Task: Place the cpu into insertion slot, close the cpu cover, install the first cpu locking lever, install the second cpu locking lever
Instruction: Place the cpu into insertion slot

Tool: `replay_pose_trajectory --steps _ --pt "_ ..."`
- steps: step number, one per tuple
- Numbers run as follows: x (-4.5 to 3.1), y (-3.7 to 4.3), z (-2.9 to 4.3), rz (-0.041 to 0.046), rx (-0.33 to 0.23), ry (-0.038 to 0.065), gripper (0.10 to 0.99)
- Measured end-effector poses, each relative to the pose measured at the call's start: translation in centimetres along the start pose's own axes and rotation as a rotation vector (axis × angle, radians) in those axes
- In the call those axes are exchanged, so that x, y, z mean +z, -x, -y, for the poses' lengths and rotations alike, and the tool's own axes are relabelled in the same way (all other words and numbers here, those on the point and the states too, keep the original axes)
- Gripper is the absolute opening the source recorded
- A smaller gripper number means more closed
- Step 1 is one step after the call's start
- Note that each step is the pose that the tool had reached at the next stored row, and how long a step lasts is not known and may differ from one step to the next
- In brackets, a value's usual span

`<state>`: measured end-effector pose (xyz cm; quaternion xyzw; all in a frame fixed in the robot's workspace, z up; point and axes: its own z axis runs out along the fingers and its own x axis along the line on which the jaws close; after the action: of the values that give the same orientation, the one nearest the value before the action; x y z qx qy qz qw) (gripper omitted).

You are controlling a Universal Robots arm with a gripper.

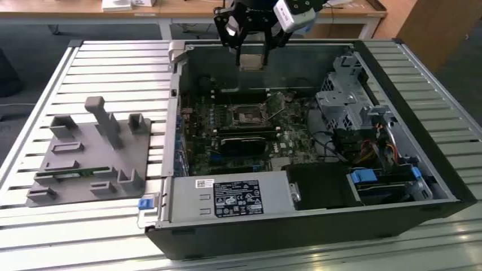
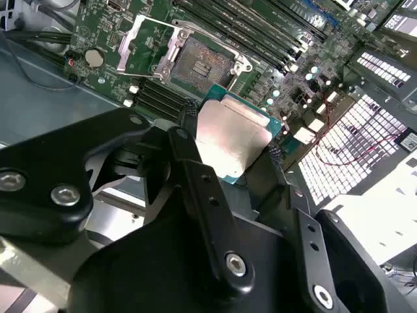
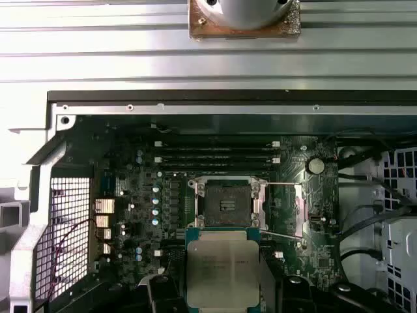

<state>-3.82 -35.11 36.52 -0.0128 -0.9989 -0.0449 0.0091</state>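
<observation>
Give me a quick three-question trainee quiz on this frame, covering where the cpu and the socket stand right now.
1. True or false: the cpu is seated in the insertion slot.
2. Multiple choice: the cpu cover is A) closed over the slot, B) swung open beside the slot, C) lying on the slatted table outside the case.
3. Fill in: the gripper is shut on the ____.

Key:
1. False. The slot is empty, and the cpu is held in the gripper, clear of it.
2. B.
3. cpu.
</observation>
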Motion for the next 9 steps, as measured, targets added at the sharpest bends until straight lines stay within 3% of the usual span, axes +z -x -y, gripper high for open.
replay_pose_trajectory --steps 9 --pt "0.0 0.0 0.0 0.0005 0.006 0.0 0.541"
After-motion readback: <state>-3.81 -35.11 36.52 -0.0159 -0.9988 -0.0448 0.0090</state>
